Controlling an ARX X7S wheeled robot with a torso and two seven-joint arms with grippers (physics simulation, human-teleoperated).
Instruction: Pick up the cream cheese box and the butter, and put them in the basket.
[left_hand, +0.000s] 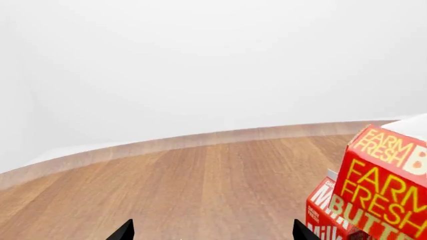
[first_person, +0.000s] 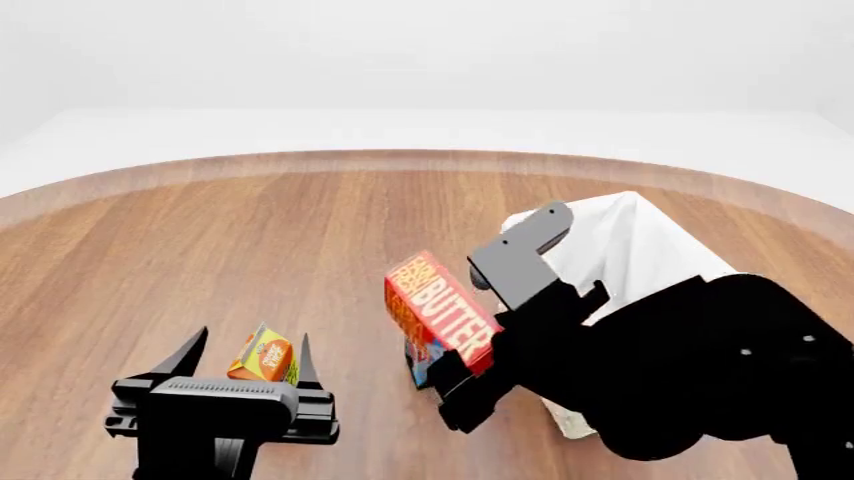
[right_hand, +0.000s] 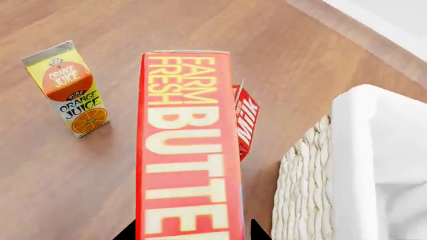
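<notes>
- The right gripper is clamped on the butter, its two dark fingertips on either side of the box's near end.
- The butter's long axis runs straight out from the jaws, the "FARM FRESH" end pointing away from them; in the head view the box is tilted and raised off the wooden table.
- Just beside the butter stands the milk carton; the orange juice carton stands apart to one side.
- The basket sits just beside the held butter, its white liner folded over the rim.
- The left gripper hangs with its jaws spread, nothing between them, the orange juice carton just past the tips.
- The cream cheese box cannot be made out.
</notes>
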